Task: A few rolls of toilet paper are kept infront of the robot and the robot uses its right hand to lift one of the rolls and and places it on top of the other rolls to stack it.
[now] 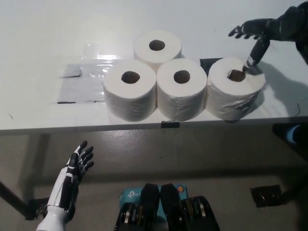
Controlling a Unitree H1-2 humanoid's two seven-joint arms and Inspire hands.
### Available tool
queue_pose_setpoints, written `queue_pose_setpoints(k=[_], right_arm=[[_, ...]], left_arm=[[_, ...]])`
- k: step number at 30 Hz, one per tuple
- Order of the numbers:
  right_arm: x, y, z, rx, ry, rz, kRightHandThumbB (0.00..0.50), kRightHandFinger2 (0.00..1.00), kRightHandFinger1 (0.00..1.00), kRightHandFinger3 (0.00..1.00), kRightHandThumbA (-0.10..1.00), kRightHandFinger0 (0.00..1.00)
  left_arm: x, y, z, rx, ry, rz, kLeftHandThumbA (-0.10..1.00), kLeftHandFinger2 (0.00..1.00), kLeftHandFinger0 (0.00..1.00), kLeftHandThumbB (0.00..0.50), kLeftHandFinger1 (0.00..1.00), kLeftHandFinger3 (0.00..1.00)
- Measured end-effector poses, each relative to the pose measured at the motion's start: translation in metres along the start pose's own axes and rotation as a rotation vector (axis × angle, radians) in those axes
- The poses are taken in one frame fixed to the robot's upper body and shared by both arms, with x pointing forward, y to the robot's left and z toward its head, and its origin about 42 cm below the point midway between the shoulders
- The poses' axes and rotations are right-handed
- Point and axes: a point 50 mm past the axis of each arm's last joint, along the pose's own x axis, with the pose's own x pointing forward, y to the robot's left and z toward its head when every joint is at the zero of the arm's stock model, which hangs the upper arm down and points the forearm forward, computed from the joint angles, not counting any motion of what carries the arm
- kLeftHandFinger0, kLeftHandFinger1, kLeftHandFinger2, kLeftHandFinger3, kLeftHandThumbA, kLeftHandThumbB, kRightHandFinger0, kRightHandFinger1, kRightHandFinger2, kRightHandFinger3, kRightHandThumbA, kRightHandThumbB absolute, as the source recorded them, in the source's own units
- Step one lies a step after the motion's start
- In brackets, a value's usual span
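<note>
The toilet paper rolls sit upright in a tight cluster at mid-frame near the counter's (38,38) front edge, three touching in a row with a fourth (157,46) behind, which leaves a flat bed of tops to stack on. The rightmost roll (235,92) looks the one to be lifted: the black right hand (260,33), fingers spread and holding nothing, hangs over it at upper right, one fingertip down by its core hole. The white left hand (77,166) rests open at lower left, below the counter.

Bright overhead light, soft shadows right of the rolls (182,86), slight blur.
</note>
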Motion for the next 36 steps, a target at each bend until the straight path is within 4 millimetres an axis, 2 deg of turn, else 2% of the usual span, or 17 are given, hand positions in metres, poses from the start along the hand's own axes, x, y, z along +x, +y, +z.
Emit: queue_pose_setpoints(k=[4,6,9,13,17,20,23,27,29,30,32,33,35,36], right_arm=[[-0.011,-0.019,0.005,-0.024,0.045,0.05,0.499,1.0,1.0,1.0,0.81,1.0],[-0.02,-0.031,0.01,-0.035,0.052,0.061,0.493,1.0,1.0,1.0,0.81,1.0],[-0.034,-0.05,0.02,-0.057,0.053,0.071,0.464,1.0,1.0,1.0,0.8,1.0],[-0.045,-0.063,0.031,-0.073,0.033,0.08,0.475,1.0,1.0,1.0,0.81,1.0],[-0.044,-0.061,0.032,-0.078,0.027,0.1,0.451,1.0,1.0,1.0,0.85,1.0],[-0.042,-0.059,0.03,-0.085,0.035,0.11,0.5,1.0,1.0,1.0,0.88,1.0],[-0.04,-0.057,0.03,-0.092,0.048,0.116,0.487,1.0,1.0,1.0,0.87,1.0],[-0.034,-0.05,0.034,-0.124,0.056,0.12,0.5,1.0,1.0,1.0,0.91,1.0],[-0.03,-0.046,0.036,-0.142,0.059,0.12,0.473,1.0,1.0,1.0,0.91,1.0],[-0.028,-0.044,0.036,-0.148,0.058,0.119,0.49,1.0,1.0,1.0,0.86,1.0],[-0.025,-0.042,0.036,-0.147,0.052,0.118,0.5,1.0,1.0,1.0,0.88,1.0],[-0.023,-0.038,0.036,-0.143,0.046,0.12,0.474,1.0,1.0,1.0,0.9,1.0],[-0.018,-0.032,0.035,-0.141,0.04,0.128,0.468,1.0,1.0,1.0,0.91,1.0],[-0.016,-0.03,0.035,-0.141,0.038,0.131,0.474,1.0,1.0,1.0,0.92,1.0]], left_arm=[[0.0,0.001,0.001,-0.002,-0.006,0.001,1.0,1.0,1.0,0.306,1.0,1.0],[0.001,0.002,0.003,-0.003,-0.011,0.001,1.0,1.0,1.0,0.322,1.0,1.0],[0.001,0.002,0.006,-0.003,-0.027,-0.001,1.0,1.0,1.0,0.289,1.0,1.0],[0.001,0.003,0.01,0.0,-0.044,-0.003,1.0,1.0,1.0,0.29,1.0,1.0],[0.003,0.005,0.012,0.005,-0.054,-0.004,1.0,1.0,1.0,0.29,1.0,1.0],[0.004,0.005,0.013,0.007,-0.061,-0.005,1.0,1.0,1.0,0.309,1.0,1.0],[0.004,0.006,0.013,0.005,-0.062,-0.006,1.0,1.0,1.0,0.325,1.0,1.0],[0.004,0.005,0.014,0.005,-0.063,-0.006,1.0,1.0,1.0,0.311,1.0,1.0],[0.004,0.006,0.014,0.006,-0.064,-0.006,1.0,1.0,1.0,0.316,1.0,1.0],[0.005,0.006,0.014,0.006,-0.065,-0.006,1.0,1.0,1.0,0.319,1.0,1.0],[0.005,0.006,0.014,0.006,-0.065,-0.006,1.0,1.0,1.0,0.321,1.0,1.0],[0.005,0.006,0.014,0.006,-0.065,-0.006,1.0,1.0,1.0,0.296,1.0,1.0],[0.005,0.006,0.014,0.006,-0.066,-0.006,1.0,1.0,1.0,0.294,1.0,1.0],[0.005,0.006,0.014,0.006,-0.067,-0.006,1.0,1.0,1.0,0.31,1.0,1.0]])
